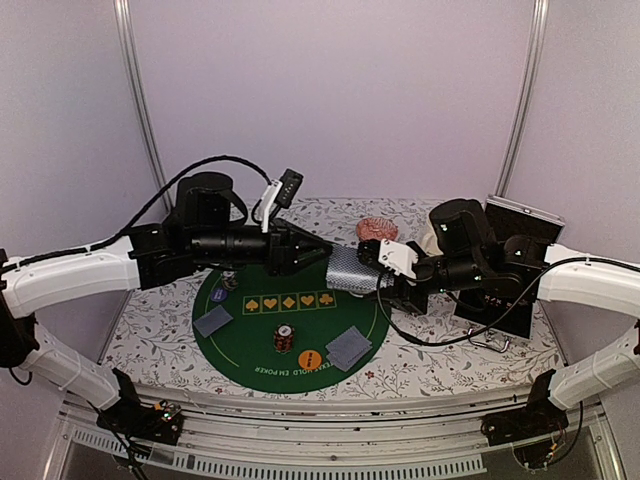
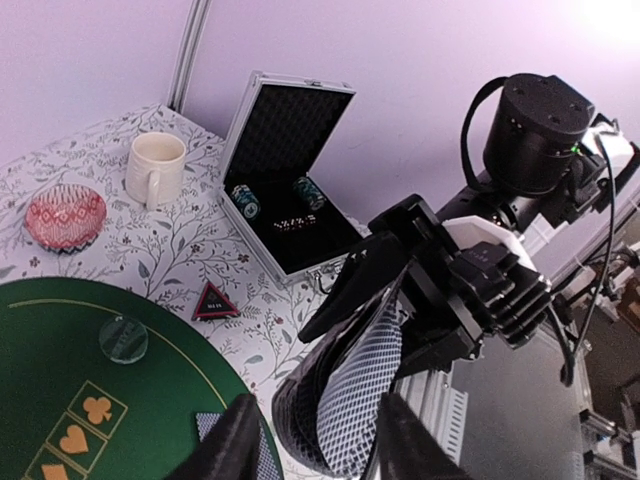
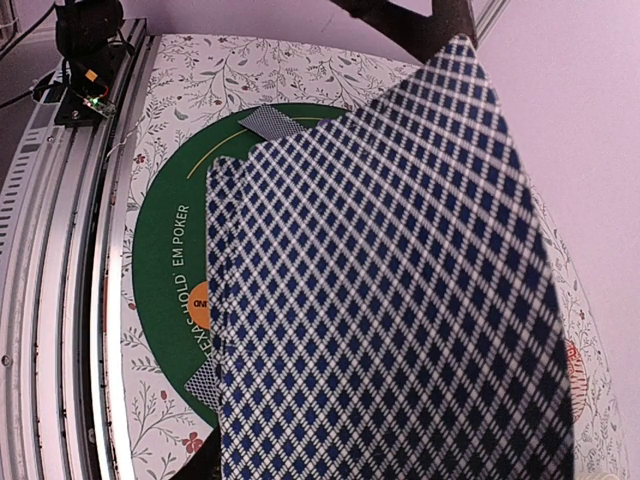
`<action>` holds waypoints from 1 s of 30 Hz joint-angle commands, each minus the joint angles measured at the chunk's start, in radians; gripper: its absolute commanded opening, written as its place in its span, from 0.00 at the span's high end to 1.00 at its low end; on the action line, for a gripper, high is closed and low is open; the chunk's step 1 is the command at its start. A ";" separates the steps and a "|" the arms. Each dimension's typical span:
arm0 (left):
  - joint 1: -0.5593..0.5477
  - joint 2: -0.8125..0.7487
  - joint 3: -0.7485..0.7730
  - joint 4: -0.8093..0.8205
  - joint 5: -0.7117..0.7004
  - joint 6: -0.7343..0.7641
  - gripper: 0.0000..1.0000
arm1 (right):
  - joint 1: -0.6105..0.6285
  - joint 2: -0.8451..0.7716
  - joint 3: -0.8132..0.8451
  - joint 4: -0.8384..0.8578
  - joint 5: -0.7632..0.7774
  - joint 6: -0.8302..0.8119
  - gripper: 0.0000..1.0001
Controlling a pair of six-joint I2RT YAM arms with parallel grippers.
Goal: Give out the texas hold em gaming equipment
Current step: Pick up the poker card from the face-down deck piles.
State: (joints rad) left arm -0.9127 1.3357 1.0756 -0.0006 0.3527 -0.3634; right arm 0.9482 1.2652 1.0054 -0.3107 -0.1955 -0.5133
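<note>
My right gripper (image 1: 380, 272) is shut on a deck of grey-blue-backed cards (image 1: 352, 268) and holds it above the back right of the green mat (image 1: 240, 345). The deck fills the right wrist view (image 3: 400, 300) and hides the fingers. My left gripper (image 1: 322, 252) is open, its fingers (image 2: 232, 442) astride the deck's bowed free end (image 2: 350, 400). On the mat lie two small piles of cards (image 1: 213, 320) (image 1: 348, 346), a chip stack (image 1: 284, 339), an orange button (image 1: 309, 358) and a blue button (image 1: 220, 295). A pale-green button (image 2: 123, 338) and the triangular marker (image 2: 214, 302) lie at the mat's far right.
An open metal case (image 2: 290, 170) with chip stacks (image 2: 245, 200) stands at the back right, behind the right arm. A cream mug (image 2: 155, 168) and a pink-patterned bowl (image 2: 65, 217) sit on the floral cloth at the back. The table's front rail (image 3: 60, 250) runs along the near edge.
</note>
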 commanded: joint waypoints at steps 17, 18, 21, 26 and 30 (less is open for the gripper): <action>0.000 0.074 0.031 0.025 0.117 -0.017 0.97 | 0.006 -0.035 -0.003 0.026 0.004 -0.001 0.57; 0.000 0.071 0.030 0.027 0.121 -0.016 1.00 | 0.005 -0.035 -0.005 0.026 0.006 -0.001 0.57; -0.001 0.052 0.017 0.032 0.122 -0.016 1.00 | 0.005 -0.036 -0.010 0.026 0.009 -0.001 0.57; 0.001 0.026 -0.003 0.046 0.135 -0.025 1.00 | 0.005 -0.042 -0.017 0.032 0.017 0.002 0.57; 0.003 0.000 -0.022 0.072 0.142 -0.035 1.00 | 0.002 -0.044 -0.022 0.032 0.021 0.002 0.57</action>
State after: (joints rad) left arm -0.9077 1.3800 1.0763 0.0219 0.4675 -0.3874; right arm 0.9482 1.2495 0.9958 -0.3122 -0.1879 -0.5156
